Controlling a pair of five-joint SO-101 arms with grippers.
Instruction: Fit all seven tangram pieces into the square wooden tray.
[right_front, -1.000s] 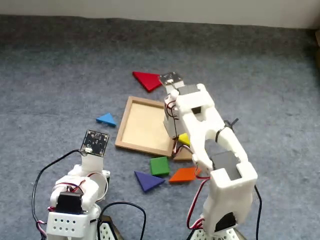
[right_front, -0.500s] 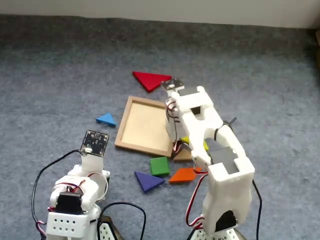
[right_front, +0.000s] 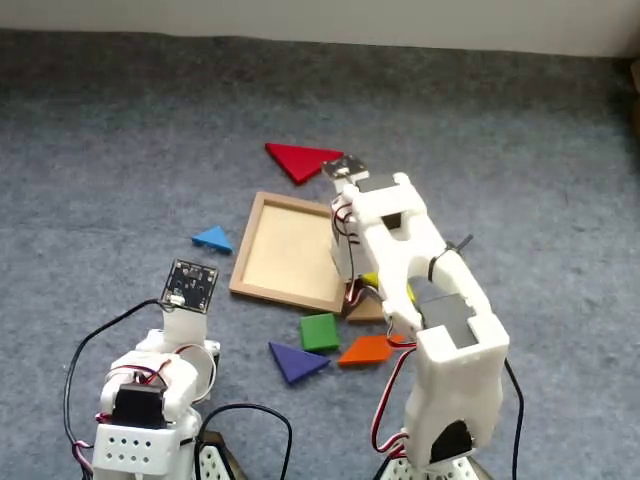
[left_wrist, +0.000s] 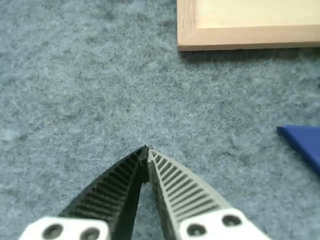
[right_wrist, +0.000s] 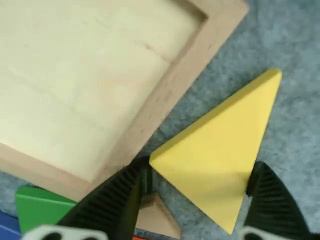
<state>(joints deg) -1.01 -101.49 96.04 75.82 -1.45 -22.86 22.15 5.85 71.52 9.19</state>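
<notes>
At the far left the left arm (right_front: 150, 400) sits low on the grey carpet (right_front: 120, 150). The left gripper (left_wrist: 146, 150) has its ribbed fingers pressed together at the tips, holding nothing, and hangs over bare carpet. It is short of a corner of the square wooden tray (left_wrist: 240, 37).

Next comes the small light-blue triangle (right_front: 212, 238), lying on the carpet just off the tray's left side, apart from it. The tray (right_front: 262, 245) lies flat with no piece inside.

Beyond the tray's far edge lies the large red triangle (right_front: 300, 160), near the rim but not touching. On the near side of the tray, the dark blue triangle (right_front: 297, 360) rests on the carpet. The green square (right_front: 319, 331) is just beside it, and the orange parallelogram (right_front: 368, 348) lies right of that.

A wood-coloured triangle (right_front: 365, 308) lies by the tray's near right corner, between the green square and the white right arm (right_front: 440, 320), which stretches over the tray's right edge.

The right gripper (right_wrist: 197, 172) has its fingers (right_wrist: 117, 200) spread wide, one against each side of the yellow triangle (right_wrist: 220, 145), and grips it. That triangle is outside the tray, just beside the rim (right_wrist: 175, 85) and over the carpet. I cannot tell whether it is lifted.
</notes>
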